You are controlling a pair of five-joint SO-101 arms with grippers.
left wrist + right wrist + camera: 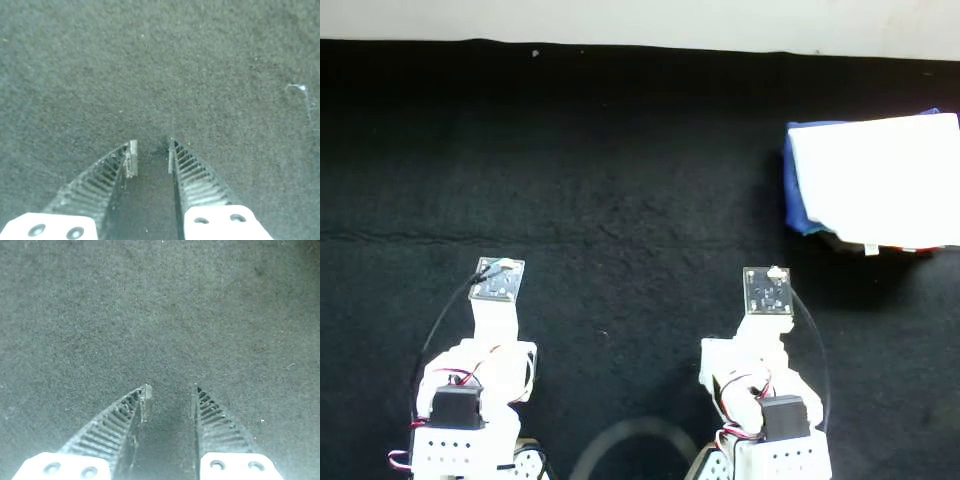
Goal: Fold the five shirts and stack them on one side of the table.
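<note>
On the right of the table [620, 150] lies a stack of shirts [875, 180], white on top. The left gripper [150, 155] and right gripper [170, 402] have fingers slightly apart, empty.

The table [620, 170] is covered in black matt cloth with a fuzzy, felt-like nap. At the far right, the shirts [875, 180] are soft cloth, the top one white and smooth. The arms [485, 365] are white plastic with a slight sheen. The ribbed fingers [195, 170] of the left gripper [150, 152] and right gripper [170, 397] look like matt plastic.
</note>
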